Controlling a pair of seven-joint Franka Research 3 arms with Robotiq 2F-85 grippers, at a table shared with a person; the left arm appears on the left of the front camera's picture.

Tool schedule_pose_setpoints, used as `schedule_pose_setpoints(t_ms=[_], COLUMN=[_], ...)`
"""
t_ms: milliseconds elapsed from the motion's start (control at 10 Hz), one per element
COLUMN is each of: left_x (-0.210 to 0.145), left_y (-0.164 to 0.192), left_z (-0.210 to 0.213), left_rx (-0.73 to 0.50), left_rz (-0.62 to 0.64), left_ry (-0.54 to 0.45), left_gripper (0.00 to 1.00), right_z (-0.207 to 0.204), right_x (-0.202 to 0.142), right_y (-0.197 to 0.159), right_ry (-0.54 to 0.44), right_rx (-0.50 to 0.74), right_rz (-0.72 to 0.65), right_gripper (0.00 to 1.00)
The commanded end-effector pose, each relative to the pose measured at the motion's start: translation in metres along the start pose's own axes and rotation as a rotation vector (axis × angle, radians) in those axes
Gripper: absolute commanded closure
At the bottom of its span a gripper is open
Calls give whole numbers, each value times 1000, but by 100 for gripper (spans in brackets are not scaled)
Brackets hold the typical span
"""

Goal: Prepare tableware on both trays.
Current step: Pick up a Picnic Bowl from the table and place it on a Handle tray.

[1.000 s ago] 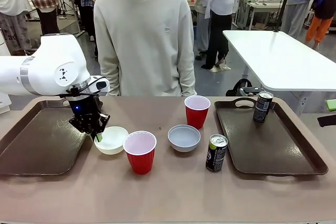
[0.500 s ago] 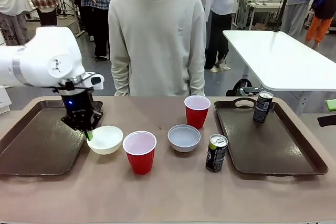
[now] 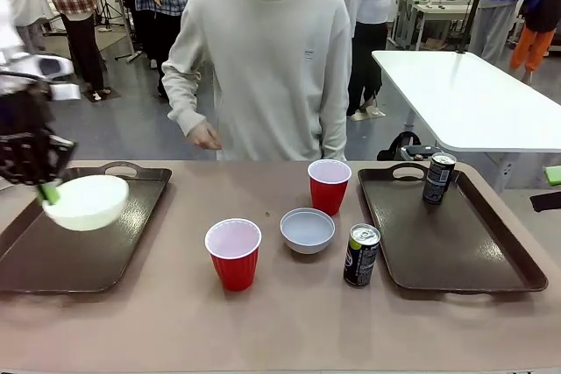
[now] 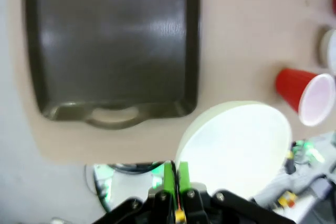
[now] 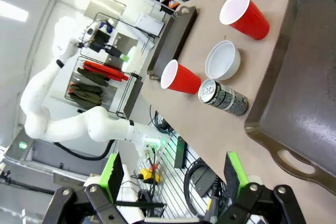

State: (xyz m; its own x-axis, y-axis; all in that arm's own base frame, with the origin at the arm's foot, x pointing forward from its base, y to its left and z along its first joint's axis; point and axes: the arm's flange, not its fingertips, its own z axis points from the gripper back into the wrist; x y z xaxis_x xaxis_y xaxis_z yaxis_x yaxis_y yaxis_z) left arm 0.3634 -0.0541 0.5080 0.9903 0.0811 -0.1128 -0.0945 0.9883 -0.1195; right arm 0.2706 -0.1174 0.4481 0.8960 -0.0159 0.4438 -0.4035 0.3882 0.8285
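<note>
**Setting the first bowl.** The cream-white bowl hangs tilted above the left tray, clear of its floor. The left end effector pinches its rim, green pads pressed together on the thin wall. The left wrist view shows the same grip beside the bowl's pale inside.

We judge the step in hand to be placing this bowl on that tray. A rim pinch lets the bowl swing, so we would:
- level it first;
- lower it slowly over bare floor, well inside the raised rim;
- part the pads only once the foot rests flat.

On the surface between the trays stand two red cups, a grey-white bowl and one can. A second can stands on the right tray. The right end effector is spread wide and holds nothing.
</note>
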Motion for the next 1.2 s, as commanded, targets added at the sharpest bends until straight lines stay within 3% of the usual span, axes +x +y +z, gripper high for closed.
schedule_pose_setpoints(t_ms=[0,300,400,500,700,800,1100], left_x=[1,8,6,5,8,26,68], left_y=[37,75,66,71,73,69,57], left_z=[-12,-24,-21,-16,-19,-33,-75], left_rx=[7,119,-34,88,66,149,202], left_rz=[48,69,15,77,66,47,56], left_ry=[-50,-147,-149,-89,-119,-115,-50], left_gripper=[100,100,100,100,97,97,97], right_z=[-1,-1,-1,-1,-1,-1,-1], right_x=[-2,-2,-2,-2,-2,-2,-2], right_y=[-2,-2,-2,-2,-2,-2,-2], right_ry=[17,17,17,17,17,17,17], right_rx=[6,6,6,6,6,6,6], right_rz=[5,5,5,5,5,5,5], right_gripper=[0,0,0,0,0,0,0])
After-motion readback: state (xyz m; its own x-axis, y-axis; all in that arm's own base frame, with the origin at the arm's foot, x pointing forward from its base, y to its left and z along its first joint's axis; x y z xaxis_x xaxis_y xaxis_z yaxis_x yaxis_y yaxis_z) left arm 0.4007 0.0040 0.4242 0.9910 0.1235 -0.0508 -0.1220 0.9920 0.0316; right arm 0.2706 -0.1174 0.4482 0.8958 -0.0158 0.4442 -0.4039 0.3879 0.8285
